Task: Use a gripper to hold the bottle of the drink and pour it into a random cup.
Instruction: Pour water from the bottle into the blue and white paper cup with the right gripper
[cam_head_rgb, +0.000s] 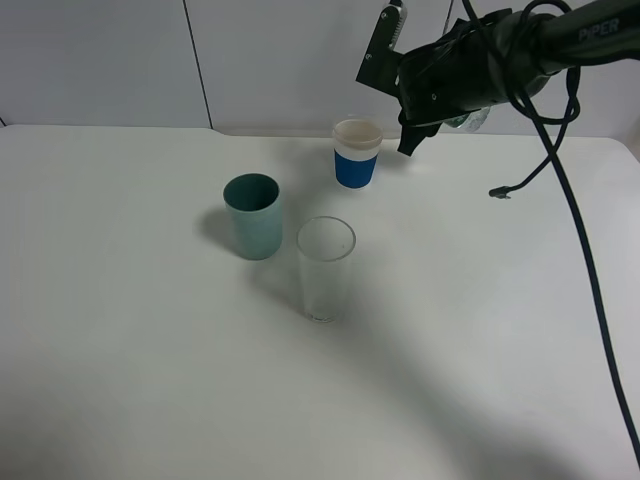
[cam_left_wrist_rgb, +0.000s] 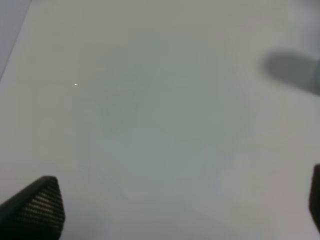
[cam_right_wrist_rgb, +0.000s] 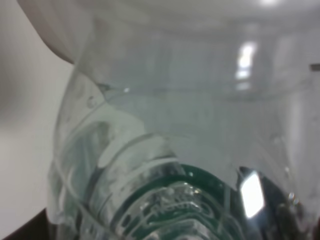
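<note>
White table (cam_head_rgb: 120, 330), white panelled wall (cam_head_rgb: 100, 60) behind. Cup (cam_head_rgb: 357, 153) near table's far edge. Teal cup (cam_head_rgb: 252, 215) and clear glass (cam_head_rgb: 325, 268) stand in front of cup, close together. Right gripper (cam_head_rgb: 432, 92) in air just right of cup, clenched on bottle (cam_right_wrist_rgb: 170, 165), green label showing. Black cable (cam_head_rgb: 560, 170) dangles right of cup. Left gripper (cam_left_wrist_rgb: 175, 205) spread wide, empty, over bare table.

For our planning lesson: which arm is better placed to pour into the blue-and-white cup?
Right. The right gripper holds the bottle raised near the cup; the left gripper is open over the table, holding nothing.
</note>
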